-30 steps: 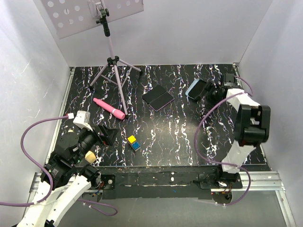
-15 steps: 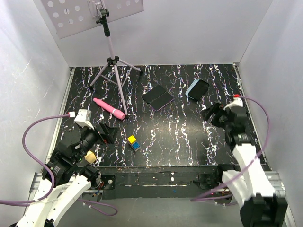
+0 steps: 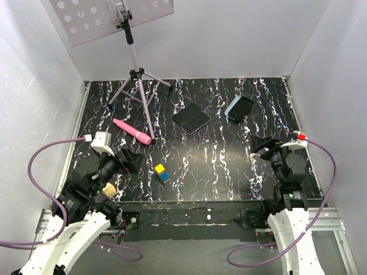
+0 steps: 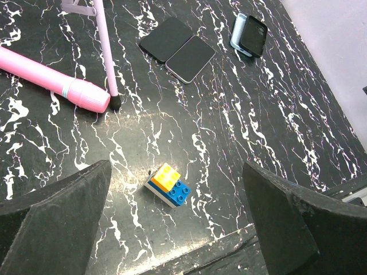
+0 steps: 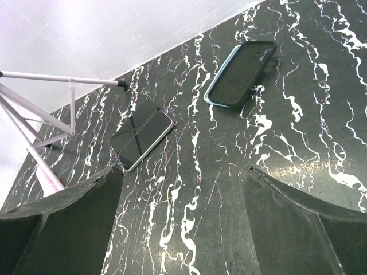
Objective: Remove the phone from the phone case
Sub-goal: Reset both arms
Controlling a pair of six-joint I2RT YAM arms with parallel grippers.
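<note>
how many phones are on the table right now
3: a bare black phone and a silver-rimmed phone side by side mid-table, plus the light blue phone out of its black phone case at the far right. None looks hidden.

A robotics lab cell: white walls (image 3: pixel 229 40) enclose a marbled black table (image 3: pixel 206 160) bearing a tripod (image 3: pixel 136 73).

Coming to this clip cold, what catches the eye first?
The bright pink marker left of centre, lying beside a leg of the pale tripod. Then the light blue phone and its black case at the far right, and a small yellow-and-blue toy brick near the front edge.
</note>
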